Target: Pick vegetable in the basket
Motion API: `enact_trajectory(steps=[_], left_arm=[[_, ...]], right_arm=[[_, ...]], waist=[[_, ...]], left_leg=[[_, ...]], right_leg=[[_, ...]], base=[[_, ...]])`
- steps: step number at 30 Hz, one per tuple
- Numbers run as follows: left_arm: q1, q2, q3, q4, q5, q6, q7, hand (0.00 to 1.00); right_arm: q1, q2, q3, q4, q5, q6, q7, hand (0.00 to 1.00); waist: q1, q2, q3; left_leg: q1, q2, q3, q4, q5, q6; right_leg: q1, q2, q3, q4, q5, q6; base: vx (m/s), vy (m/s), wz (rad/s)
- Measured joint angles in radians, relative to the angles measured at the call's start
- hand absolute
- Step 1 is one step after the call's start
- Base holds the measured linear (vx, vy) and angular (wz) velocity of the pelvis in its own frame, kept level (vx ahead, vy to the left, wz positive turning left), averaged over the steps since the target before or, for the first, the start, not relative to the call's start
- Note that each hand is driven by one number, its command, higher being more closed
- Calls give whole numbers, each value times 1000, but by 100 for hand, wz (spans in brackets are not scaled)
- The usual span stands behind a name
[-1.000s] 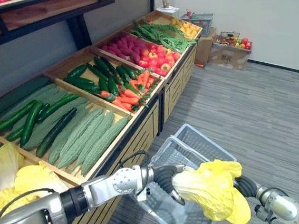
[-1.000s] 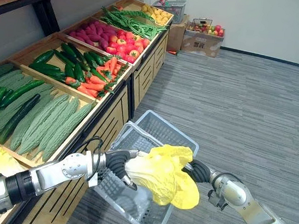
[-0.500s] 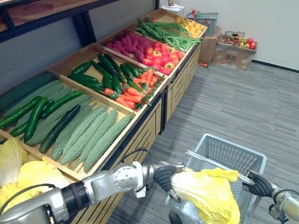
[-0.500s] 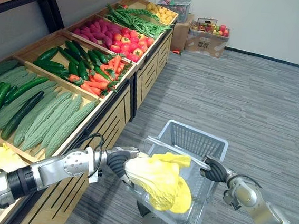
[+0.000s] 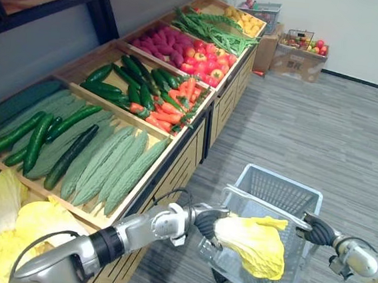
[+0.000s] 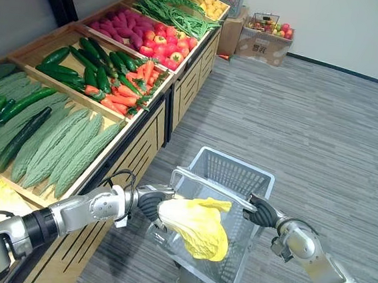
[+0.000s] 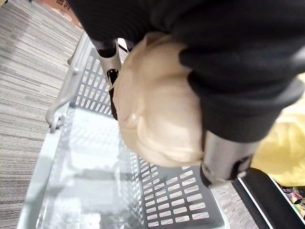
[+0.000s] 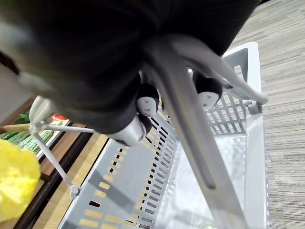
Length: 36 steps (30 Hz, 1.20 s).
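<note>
Crinkled yellow cabbage (image 5: 253, 244), lower centre, hanging over slotted grey plastic basket (image 5: 278, 190), left hand (image 5: 209, 221) clasping its pale base, right hand (image 5: 318, 229) curling round the handle (image 8: 189, 124)

I'm looking at a grocery shop's produce aisle. A long wooden stand (image 5: 176, 170) is split into bins of cucumbers (image 5: 36, 141), carrots (image 5: 168, 113), sweet potatoes (image 5: 159, 43) and green beans (image 5: 210, 30). A grey shopping basket (image 5: 279, 189) sits in front of it, and cardboard boxes (image 5: 302, 61) of fruit stand by the far wall.
</note>
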Motion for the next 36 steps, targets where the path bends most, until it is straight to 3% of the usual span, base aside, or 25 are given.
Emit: enact_trajectory(steps=[9,26,27,33,36], left_arm=[[-24,-38,-51,5,5,0,-8,100],[-74,-165,-144,217,235,-4,-6,100],[-74,-173,-145,235,236,-4,-5,0],[-74,-198,-145,280,276,8,20,0],[-74,-235,-78,321,311,40,63,0]], right_arm=[[-12,13,3,0,0,0,1,100],[-81,73,17,0,2,1,8,100],[-82,73,17,0,2,1,8,100],[-83,88,17,8,2,2,8,100],[-83,108,17,10,1,5,9,100]], waist=[[0,0,6],[-2,-13,14],[-2,-13,14],[-1,-18,17],[0,-27,25]], left_leg=[[3,-1,3,0,0,0],[10,-2,24,-1,0,0],[11,-2,24,-1,0,0],[10,-4,21,-3,2,2],[6,-10,8,-8,5,7]], right_leg=[[1,0,1,0,-2,-1],[-2,7,14,0,-1,-1],[-1,7,14,0,-1,-1],[-1,5,13,2,-1,-1],[0,-3,7,3,-1,-1]], base=[[0,0,0],[-1,1,-2],[0,0,0],[-2,-1,1],[-4,-1,8]])
